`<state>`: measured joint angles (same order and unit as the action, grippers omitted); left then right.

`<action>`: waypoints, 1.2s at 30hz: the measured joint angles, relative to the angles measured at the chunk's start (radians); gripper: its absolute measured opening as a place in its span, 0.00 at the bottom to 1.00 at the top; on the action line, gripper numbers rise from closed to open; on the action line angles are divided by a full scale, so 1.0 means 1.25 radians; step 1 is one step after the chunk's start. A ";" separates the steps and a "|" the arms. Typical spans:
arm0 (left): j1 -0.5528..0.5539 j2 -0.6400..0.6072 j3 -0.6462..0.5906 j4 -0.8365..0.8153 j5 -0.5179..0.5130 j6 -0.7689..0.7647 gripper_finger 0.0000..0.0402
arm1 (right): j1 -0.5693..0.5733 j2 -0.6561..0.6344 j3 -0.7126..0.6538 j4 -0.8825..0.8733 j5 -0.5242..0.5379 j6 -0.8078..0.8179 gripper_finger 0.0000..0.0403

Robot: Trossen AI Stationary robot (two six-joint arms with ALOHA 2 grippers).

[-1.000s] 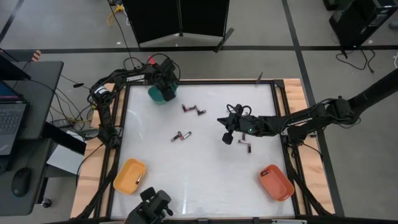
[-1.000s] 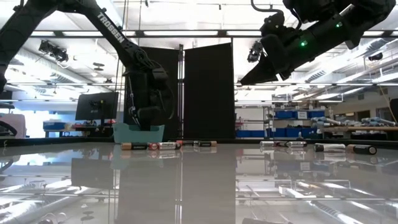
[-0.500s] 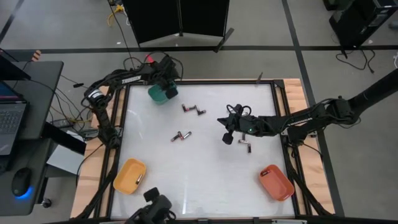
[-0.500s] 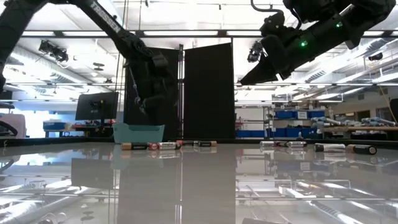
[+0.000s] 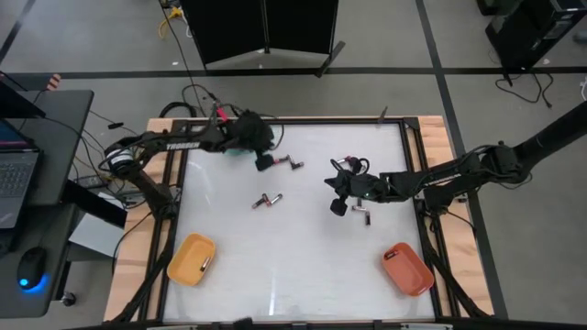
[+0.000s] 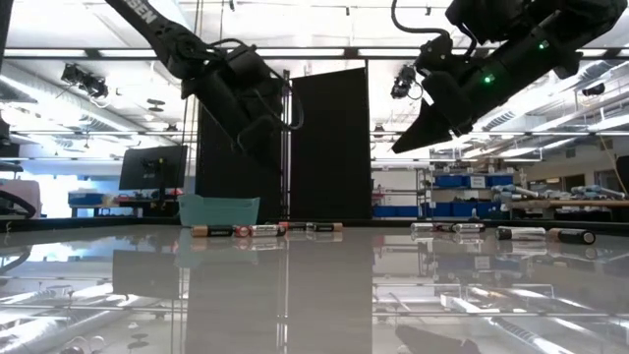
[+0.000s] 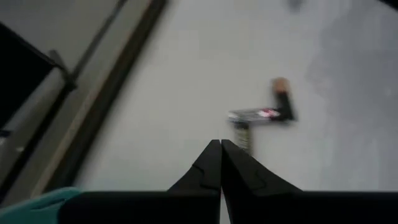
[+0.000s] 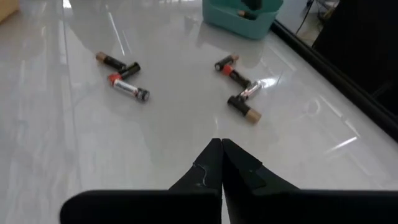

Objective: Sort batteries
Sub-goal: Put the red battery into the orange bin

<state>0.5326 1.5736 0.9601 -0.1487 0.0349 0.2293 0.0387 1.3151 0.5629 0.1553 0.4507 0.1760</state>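
The left gripper (image 5: 264, 161) hung above the worktop (image 5: 303, 266) toward eleven o'clock, its fingers (image 7: 211, 167) pressed together and holding nothing. Just beside it, toward three o'clock, lay a small cluster of batteries (image 5: 290, 164). The green bin (image 8: 241, 15) sat at the eleven o'clock corner, mostly hidden under the left arm from above, with a battery inside it. The right gripper (image 5: 337, 207) hovered right of centre, fingers (image 8: 212, 163) also closed and empty. A few batteries lay just beside it toward four o'clock, and a group of three batteries (image 5: 267, 199) rested near the centre. An orange bin (image 5: 191, 258) sat at seven o'clock and a red bin (image 5: 407, 269) at five o'clock.
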 joint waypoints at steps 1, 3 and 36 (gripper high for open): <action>-0.014 -0.001 -0.005 -0.001 0.000 -0.008 0.02 | 0.001 0.000 0.000 0.000 0.000 0.004 0.03; -0.038 -0.001 -0.010 0.000 0.000 -0.026 0.02 | 0.005 0.000 0.000 0.000 0.000 0.010 0.05; -0.056 0.160 0.027 0.082 0.049 -0.035 0.36 | 0.005 0.000 0.000 0.006 -0.003 0.013 0.06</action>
<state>0.4622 1.7740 0.9933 -0.0467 0.0956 0.1853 0.0448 1.3151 0.5629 0.1624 0.4471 0.1925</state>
